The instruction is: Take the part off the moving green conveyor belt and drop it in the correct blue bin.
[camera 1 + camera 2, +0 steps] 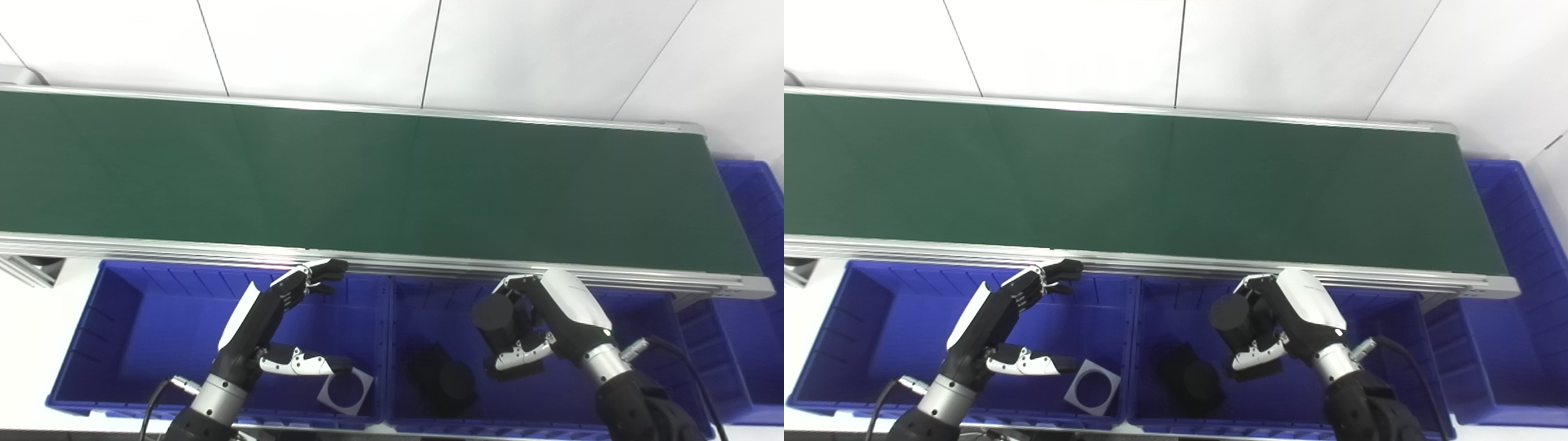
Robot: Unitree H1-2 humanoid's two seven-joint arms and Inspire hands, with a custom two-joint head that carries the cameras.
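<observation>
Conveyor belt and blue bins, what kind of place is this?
Probably a parts-sorting test cell: a green conveyor belt, blue bins below it, and the right hand holding a black cylindrical part.

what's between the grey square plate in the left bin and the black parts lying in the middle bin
Only the blue walls where the left bin and middle bin meet; both views show it between the plate and black parts.

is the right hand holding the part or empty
Holding it. The right hand is shut on a black cylindrical part, fingers wrapped around it, above the middle blue bin, not yet dropped.
</observation>
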